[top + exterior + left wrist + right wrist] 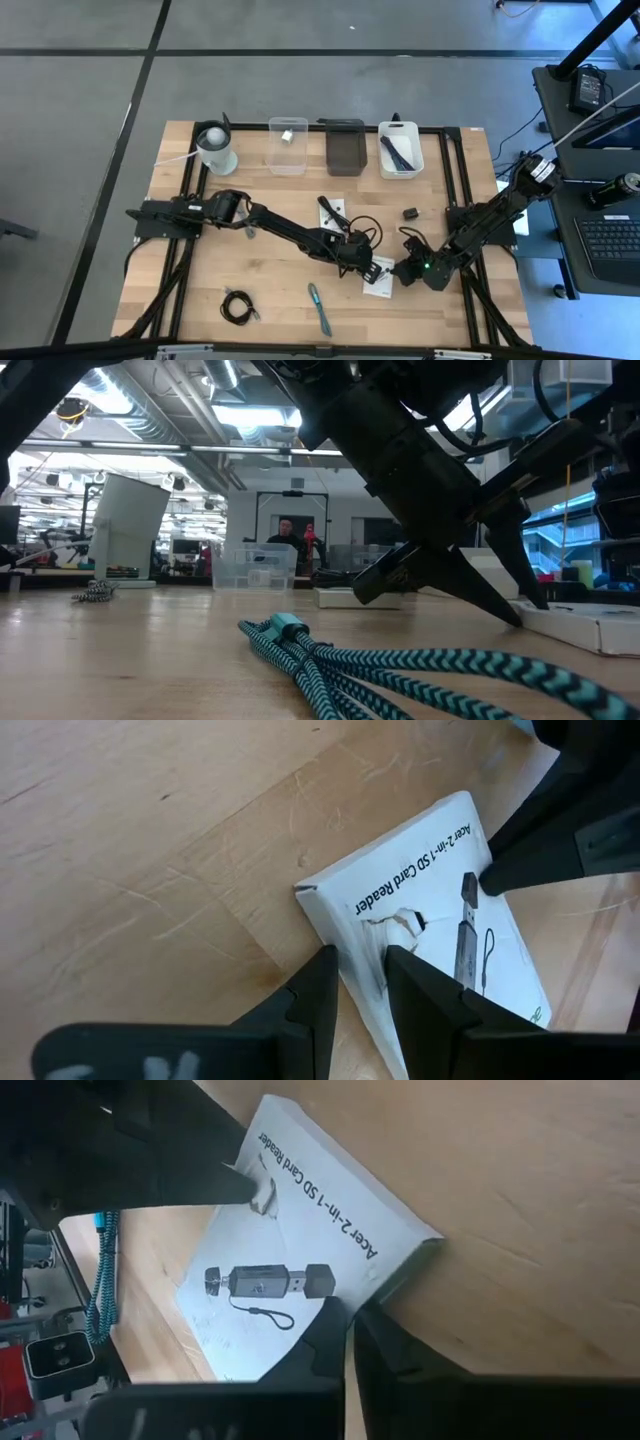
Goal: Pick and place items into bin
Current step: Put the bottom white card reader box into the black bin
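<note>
A flat white box (378, 272) printed "2-in-1 SD Card Reader" lies on the wooden table right of centre, and both grippers meet at it. My left gripper (357, 258) reaches in from the table's left and is part open around the box's left edge (358, 970). My right gripper (400, 272) comes from the right and is shut against the opposite edge (350, 1315). The box also shows in the low view (590, 625). A teal braided cable (318, 308), a black coiled cable (237, 305) and a white card with black parts (332, 212) lie loose on the table. My left gripper has the box's long edge (365, 955) between its two fingers, near a torn spot in the top face. One finger (410, 985) lies on the top face, the other (318, 990) outside the edge. The box lies flat on the table. My right gripper is shut against the opposite edge near a corner (372, 1295). The fingers slant down from the table's right.
Along the far edge stand a white round container (215, 150), a clear bin (288, 145), a dark bin (345, 148) and a white bin (400, 150) with dark items. A small black item (410, 213) and a thin black cable (365, 232) lie near the grippers. A person (287, 530) shows far behind.
</note>
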Motion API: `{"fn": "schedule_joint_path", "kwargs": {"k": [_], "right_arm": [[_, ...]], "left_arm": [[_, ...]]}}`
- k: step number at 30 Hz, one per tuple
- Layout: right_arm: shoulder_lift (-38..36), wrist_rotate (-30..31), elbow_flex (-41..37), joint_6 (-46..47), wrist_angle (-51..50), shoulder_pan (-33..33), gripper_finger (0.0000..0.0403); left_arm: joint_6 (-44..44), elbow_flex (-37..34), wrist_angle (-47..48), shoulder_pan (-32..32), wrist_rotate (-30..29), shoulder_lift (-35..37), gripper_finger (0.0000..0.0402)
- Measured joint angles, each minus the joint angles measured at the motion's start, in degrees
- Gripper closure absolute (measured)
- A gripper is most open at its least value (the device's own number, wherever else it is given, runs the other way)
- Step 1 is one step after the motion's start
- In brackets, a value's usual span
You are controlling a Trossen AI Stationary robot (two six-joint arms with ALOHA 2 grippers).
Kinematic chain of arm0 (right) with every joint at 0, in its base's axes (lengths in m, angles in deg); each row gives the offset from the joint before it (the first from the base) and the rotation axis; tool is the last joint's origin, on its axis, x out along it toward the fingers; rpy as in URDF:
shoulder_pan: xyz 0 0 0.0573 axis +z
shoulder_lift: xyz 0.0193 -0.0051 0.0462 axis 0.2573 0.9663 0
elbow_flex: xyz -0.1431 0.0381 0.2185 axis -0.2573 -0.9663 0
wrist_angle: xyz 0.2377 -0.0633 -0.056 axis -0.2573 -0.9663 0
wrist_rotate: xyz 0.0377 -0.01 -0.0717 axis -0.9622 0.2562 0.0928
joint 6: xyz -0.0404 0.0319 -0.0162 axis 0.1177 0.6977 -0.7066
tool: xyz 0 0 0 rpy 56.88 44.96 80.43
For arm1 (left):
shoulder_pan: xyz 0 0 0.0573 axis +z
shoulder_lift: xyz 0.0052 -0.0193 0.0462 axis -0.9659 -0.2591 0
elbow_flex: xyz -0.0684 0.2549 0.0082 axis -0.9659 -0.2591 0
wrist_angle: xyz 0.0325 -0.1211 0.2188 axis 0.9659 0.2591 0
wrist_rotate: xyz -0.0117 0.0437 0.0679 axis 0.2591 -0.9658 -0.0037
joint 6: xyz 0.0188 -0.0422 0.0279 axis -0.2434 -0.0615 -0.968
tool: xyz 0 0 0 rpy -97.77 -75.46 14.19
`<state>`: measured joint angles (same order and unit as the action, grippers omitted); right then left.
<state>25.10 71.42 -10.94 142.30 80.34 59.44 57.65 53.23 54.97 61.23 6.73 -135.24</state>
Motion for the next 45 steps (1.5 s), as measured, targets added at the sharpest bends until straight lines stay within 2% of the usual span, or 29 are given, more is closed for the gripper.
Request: {"fn": "schedule_joint_path", "kwargs": {"k": [5,11,26,32,38,45], "right_arm": [[-1.4,1.1,0.0,-0.7,-1.0,0.8,0.0402],[-2.3,1.3,0.0,-0.8,-1.5,1.9,0.0402],[-3.1,-0.4,2.7,-4.5,-1.5,2.1,0.0401],[-5.4,1.8,5.4,-4.9,-7.9,2.1,0.0402],[-11.4,2.7,7.7,-4.8,-18.3,2.2,0.0402],[-18.3,7.2,11.4,-4.7,-29.1,1.9,0.0402]], "left_arm": [[-5.1,0.0,3.0,0.6,2.9,1.8,0.032],[-9.2,0.0,4.5,1.3,3.2,5.8,0.032],[-15.5,0.1,12.9,1.5,-0.7,12.3,0.032],[-19.7,0.1,16.8,1.5,-1.4,16.2,0.032],[-27.5,0.1,22.3,0.2,-7.3,21.0,0.032],[-33.9,0.1,33.4,-2.6,-16.6,23.7,0.0328]]}}
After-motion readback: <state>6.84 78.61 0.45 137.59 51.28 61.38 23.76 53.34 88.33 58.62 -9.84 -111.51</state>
